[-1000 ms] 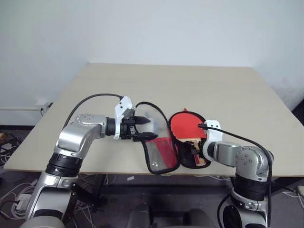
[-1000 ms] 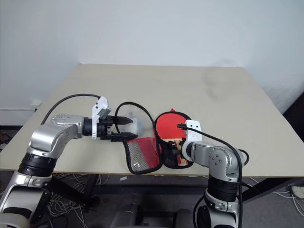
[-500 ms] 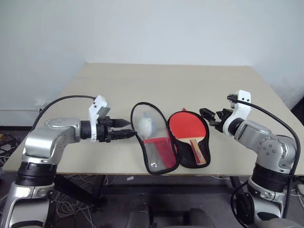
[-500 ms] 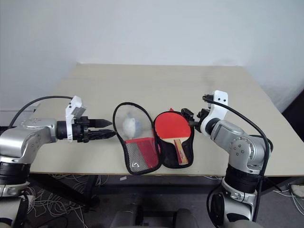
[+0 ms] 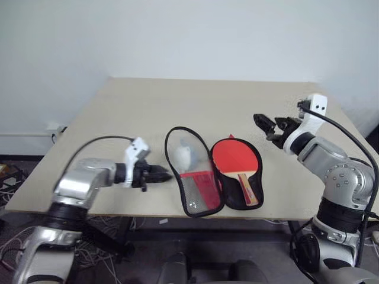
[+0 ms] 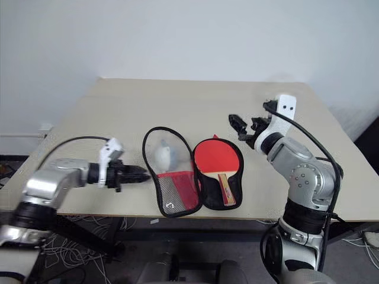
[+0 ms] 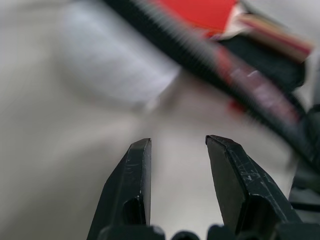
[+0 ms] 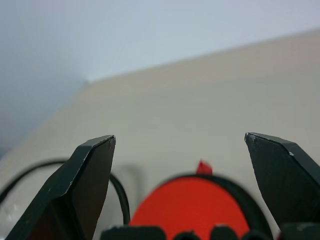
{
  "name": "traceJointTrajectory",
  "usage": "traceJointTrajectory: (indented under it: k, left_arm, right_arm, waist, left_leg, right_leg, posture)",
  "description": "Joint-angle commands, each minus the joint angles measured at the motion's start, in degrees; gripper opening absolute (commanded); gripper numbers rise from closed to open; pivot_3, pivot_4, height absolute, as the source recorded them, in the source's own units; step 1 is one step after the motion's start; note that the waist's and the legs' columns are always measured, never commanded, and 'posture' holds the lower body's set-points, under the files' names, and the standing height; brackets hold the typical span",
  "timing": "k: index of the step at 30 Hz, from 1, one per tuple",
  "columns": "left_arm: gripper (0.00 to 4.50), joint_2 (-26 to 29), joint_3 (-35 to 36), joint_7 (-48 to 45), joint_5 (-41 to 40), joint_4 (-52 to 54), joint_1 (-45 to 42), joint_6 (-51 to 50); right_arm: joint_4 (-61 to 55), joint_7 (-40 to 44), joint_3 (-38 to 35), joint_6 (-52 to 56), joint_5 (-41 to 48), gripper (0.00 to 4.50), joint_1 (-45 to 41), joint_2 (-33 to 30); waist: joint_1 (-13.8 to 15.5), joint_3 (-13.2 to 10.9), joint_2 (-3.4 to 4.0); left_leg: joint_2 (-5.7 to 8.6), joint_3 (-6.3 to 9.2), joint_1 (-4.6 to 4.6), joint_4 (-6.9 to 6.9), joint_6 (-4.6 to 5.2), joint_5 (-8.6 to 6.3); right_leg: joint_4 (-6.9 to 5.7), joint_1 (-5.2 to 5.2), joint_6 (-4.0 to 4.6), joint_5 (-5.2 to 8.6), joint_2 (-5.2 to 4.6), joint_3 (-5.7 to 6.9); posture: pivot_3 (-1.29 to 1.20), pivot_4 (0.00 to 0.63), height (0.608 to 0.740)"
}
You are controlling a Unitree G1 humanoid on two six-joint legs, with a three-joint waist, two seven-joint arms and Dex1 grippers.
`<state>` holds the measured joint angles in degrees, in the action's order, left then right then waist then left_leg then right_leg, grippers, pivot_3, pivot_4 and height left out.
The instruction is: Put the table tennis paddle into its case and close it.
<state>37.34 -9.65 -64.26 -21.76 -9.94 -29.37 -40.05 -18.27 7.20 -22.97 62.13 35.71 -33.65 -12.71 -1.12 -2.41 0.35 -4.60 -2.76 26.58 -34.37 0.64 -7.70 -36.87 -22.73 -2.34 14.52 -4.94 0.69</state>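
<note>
The case (image 5: 195, 188) lies open flat near the table's front edge, red and black-lined, with a clear pocket and a mesh patch on its left half. The table tennis paddle (image 5: 233, 155) rests in the right half, red face up, wooden handle (image 5: 246, 189) toward the front. My left gripper (image 5: 167, 176) hovers low just left of the case's rim, pointing at it; the left wrist view shows its fingers (image 7: 135, 175) a little apart with nothing between them. My right gripper (image 5: 267, 124) is raised above the table, right of and beyond the paddle, open wide and empty.
The beige table (image 5: 237, 100) stretches far behind the case. A white object (image 5: 183, 157) lies under the clear pocket. A white wall stands beyond the table. Cables lie on the floor under the table's left front corner.
The right gripper lifted off the paddle's handle, rising up and out to the right. The left gripper drew back from the case flap, sank toward the table, and its fingers narrowed.
</note>
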Motion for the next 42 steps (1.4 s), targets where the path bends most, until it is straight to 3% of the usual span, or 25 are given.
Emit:
traceJointTrajectory:
  k: [1,5,12,15,21,22,27,33,39,42]
  left_arm:
    - [1.77,-4.81,-1.35,0.52,1.49,-2.64,-5.32,3.59]
    - [1.77,-12.91,-1.37,2.03,1.23,-7.63,-11.36,4.07]
    - [1.77,-19.57,-2.80,2.73,0.98,-6.91,-11.92,2.47]
    - [2.31,-19.53,-3.29,2.74,0.52,-4.89,-10.01,0.82]
    - [4.29,-18.05,0.63,5.97,-3.22,1.49,-7.40,-7.64]
    - [4.40,-17.67,0.74,6.66,-3.35,2.52,-6.98,-8.72]
    - [4.40,-15.88,2.77,10.17,-7.07,9.59,-2.75,-19.00]
    - [4.40,-18.92,3.86,16.31,-8.79,8.50,-1.58,-26.20]
    - [4.40,-28.36,13.56,27.31,-10.19,-5.14,-7.43,-30.09]
    - [4.40,-30.53,13.63,29.15,-10.10,-6.93,-8.19,-32.45]
  right_arm:
    - [-1.30,-1.52,-3.35,-3.06,2.33,4.50,-2.21,0.25]
    - [-0.90,-5.43,-8.17,-3.95,6.20,4.50,-3.70,2.33]
    - [-2.34,-8.41,-5.49,-4.80,5.66,4.50,-1.35,2.97]
    - [-2.92,-9.12,-4.57,-5.08,5.98,4.50,-0.70,3.14]
    - [-2.50,-9.49,-3.23,-6.04,5.39,4.50,0.43,2.32]
    - [-2.40,-9.54,-3.12,-6.21,5.39,4.50,0.49,2.25]
    - [-1.85,-9.93,-2.21,-7.14,4.94,4.50,1.11,2.37]
    - [-1.01,-10.33,-1.63,-8.21,5.14,4.50,1.34,2.35]
    - [-0.20,-10.83,-1.34,-8.92,4.97,4.50,1.65,2.15]
    - [-0.29,-11.06,-1.30,-8.90,5.36,4.50,1.58,2.05]
  waist:
    - [-0.04,0.00,0.01]
    - [-0.07,-0.01,0.03]
    - [-0.36,-0.01,0.03]
    - [-0.38,-0.01,0.05]
    - [-0.32,-0.01,0.06]
    - [-0.33,-0.01,0.06]
    - [-0.36,-0.01,0.06]
    - [-0.24,-0.01,0.06]
    - [-0.27,-0.01,0.06]
    - [-0.32,-0.01,0.06]
  left_leg:
    - [0.00,0.04,-0.02,-0.01,-0.01,0.02]
    - [0.01,0.12,0.00,-0.13,0.01,0.06]
    - [0.01,0.15,-0.01,-0.47,0.04,0.06]
    - [0.01,0.17,-0.02,-0.45,0.04,0.07]
    - [0.01,0.20,-0.01,-0.50,0.04,0.06]
    - [0.01,0.20,-0.01,-0.50,0.04,0.07]
    - [0.01,0.21,-0.02,-0.49,0.04,0.06]
    - [0.02,0.24,-0.03,-0.52,0.04,0.06]
    - [0.03,0.29,-0.02,-0.58,0.06,0.07]
    - [0.04,0.30,-0.02,-0.58,0.06,0.08]
  right_leg:
    - [0.00,0.04,0.00,0.00,0.02,0.00]
    - [-0.01,0.11,-0.14,-0.06,0.07,0.00]
    - [-0.03,0.26,-0.21,-0.02,0.08,-0.06]
    - [-0.07,0.27,-0.21,-0.02,0.09,-0.06]
    - [-0.08,0.25,-0.18,0.00,0.08,-0.05]
    - [-0.07,0.25,-0.18,0.00,0.07,-0.05]
    - [-0.08,0.26,-0.19,-0.01,0.08,-0.05]
    - [-0.08,0.29,-0.11,0.05,0.06,-0.01]
    - [-0.08,0.30,-0.22,0.01,0.09,0.01]
    - [-0.08,0.30,-0.27,0.02,0.10,0.00]
  posture:
    - [0.00,0.000,0.740]
    - [0.00,0.000,0.740]
    - [0.00,0.000,0.740]
    - [0.00,0.000,0.740]
    - [0.00,0.000,0.740]
    - [0.00,0.000,0.740]
    - [0.00,0.000,0.740]
    - [0.00,0.000,0.740]
    - [0.00,0.000,0.740]
    - [0.00,0.000,0.740]
